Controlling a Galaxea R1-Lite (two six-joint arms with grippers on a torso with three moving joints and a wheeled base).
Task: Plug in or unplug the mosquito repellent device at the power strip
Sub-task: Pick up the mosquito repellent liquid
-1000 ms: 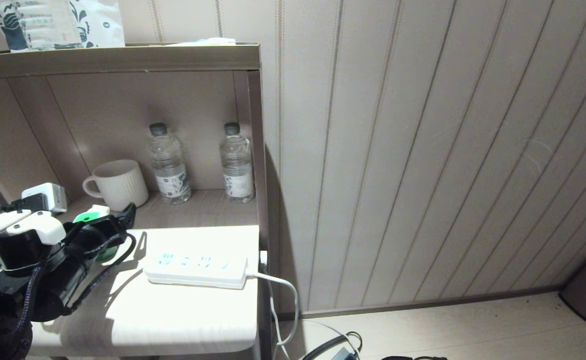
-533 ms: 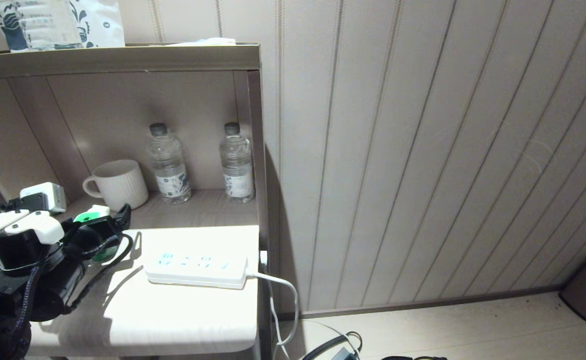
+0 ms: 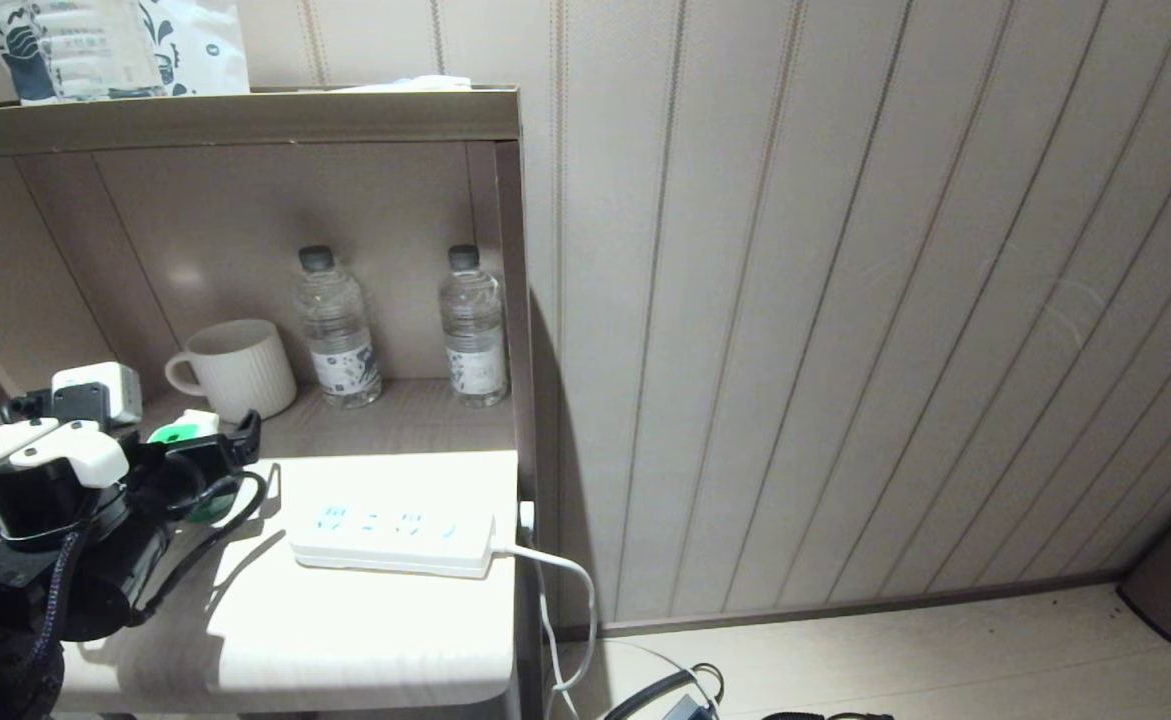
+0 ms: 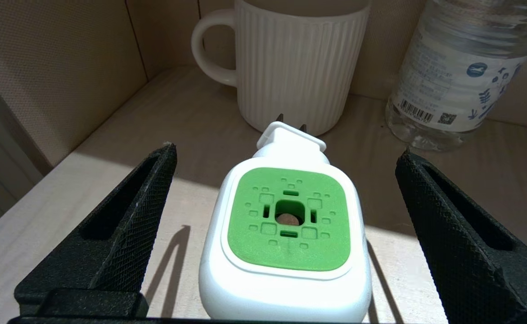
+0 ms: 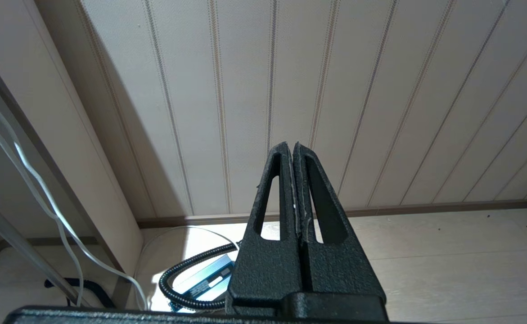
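Left gripper [image 4: 286, 189] spread wide, gripping nothing. Device [image 4: 286, 234] centred between the two fingers [image 4: 119, 234], clear of both, standing on the table [image 3: 345, 620] at lower left of the head view, well left of the strip [image 3: 390, 530]. Green cap face up toward the wrist camera; prongs [image 4: 291, 120] pointing away toward the mug [image 4: 290, 63]. Right gripper [image 5: 295, 148] pressed closed, empty

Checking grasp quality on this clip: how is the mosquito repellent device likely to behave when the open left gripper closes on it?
The mosquito repellent device looks like smooth hard plastic, so the fingers may slip somewhat on its rounded sides. It seems small and probably light, likely rigid rather than squashy. Standing free between the open left gripper, it could tip or skid if one finger touches first.
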